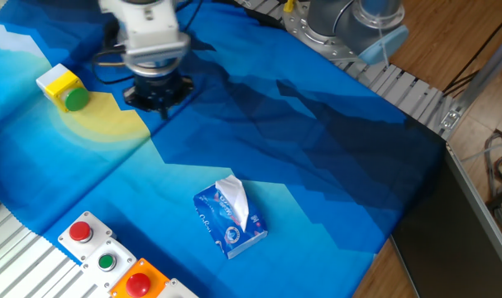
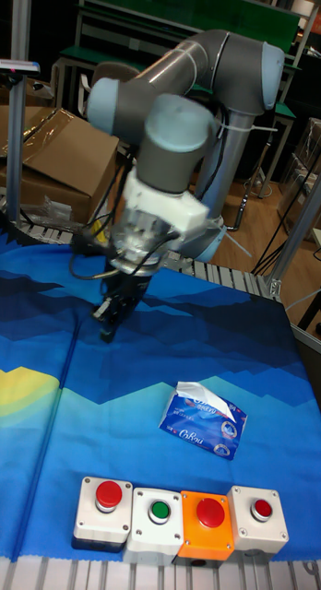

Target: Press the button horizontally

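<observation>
The button (image 1: 77, 99) is round and green, mounted on the side of a small yellow box (image 1: 57, 81) at the far left of the blue cloth, and it faces toward the gripper. My gripper (image 1: 161, 112) hangs point-down well above the cloth, to the right of the button with a clear gap between them. Motion blurs it. In the tall fixed view the gripper (image 2: 107, 334) shows as a dark narrow tip, and no gap between the fingers can be made out. The button is outside that view.
A blue tissue pack (image 1: 230, 217) lies mid-cloth. Along the near edge stand a white box with a red button (image 1: 81, 232), a white box with a small green button (image 1: 107, 262) and an orange box with a red button (image 1: 137, 284). The arm's base (image 1: 350, 25) sits at the back right.
</observation>
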Available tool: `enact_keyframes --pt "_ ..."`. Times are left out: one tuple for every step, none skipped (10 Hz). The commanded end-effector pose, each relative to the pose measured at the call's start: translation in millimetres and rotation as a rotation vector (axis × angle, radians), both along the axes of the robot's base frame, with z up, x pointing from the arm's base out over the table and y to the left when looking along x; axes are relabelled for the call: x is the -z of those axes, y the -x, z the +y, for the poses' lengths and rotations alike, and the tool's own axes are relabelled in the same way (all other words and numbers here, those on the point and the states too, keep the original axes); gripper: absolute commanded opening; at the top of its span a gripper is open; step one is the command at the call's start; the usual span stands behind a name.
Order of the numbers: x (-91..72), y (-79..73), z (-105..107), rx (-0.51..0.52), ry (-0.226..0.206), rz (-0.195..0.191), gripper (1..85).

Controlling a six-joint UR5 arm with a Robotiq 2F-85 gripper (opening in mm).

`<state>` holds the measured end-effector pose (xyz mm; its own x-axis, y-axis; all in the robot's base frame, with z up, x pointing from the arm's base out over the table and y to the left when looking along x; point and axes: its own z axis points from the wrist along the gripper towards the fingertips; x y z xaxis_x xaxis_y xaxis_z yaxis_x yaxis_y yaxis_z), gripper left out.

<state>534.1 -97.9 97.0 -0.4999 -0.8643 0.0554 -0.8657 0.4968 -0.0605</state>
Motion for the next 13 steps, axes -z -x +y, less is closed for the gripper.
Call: enact_keyframes --pt "27.2 -21.0 -66.8 -0.099 0.005 -0.009 1.0" --pt "24.7 -26.2 -90.1 -0.129 0.016 0.002 1.0" --pt "21.1 -31.3 -113.6 -0.158 0.037 0.006 1.0" --pt "21.2 -35.1 -129.1 -0.180 0.041 0.006 1.0" --pt "25.6 -39.2 -140.2 -0.197 0.031 0.003 1.0" --pt "31.0 -41.5 -144.9 -0.202 0.026 -0.003 1.0" --pt "36.2 -43.2 -146.2 -0.201 0.026 -0.015 1.0" --pt "40.9 -44.9 -145.2 -0.205 0.017 -0.022 1.0" --pt "42.1 -46.1 -145.2 -0.207 0.016 -0.025 1.0" --pt "42.2 -45.0 -145.1 -0.206 0.016 -0.021 1.0" --pt "42.6 -41.4 -142.3 -0.205 0.004 -0.008 1.0" --pt "42.8 -39.0 -141.5 -0.206 0.000 0.001 1.0" --pt "42.6 -37.5 -145.0 -0.169 0.011 0.005 1.0"
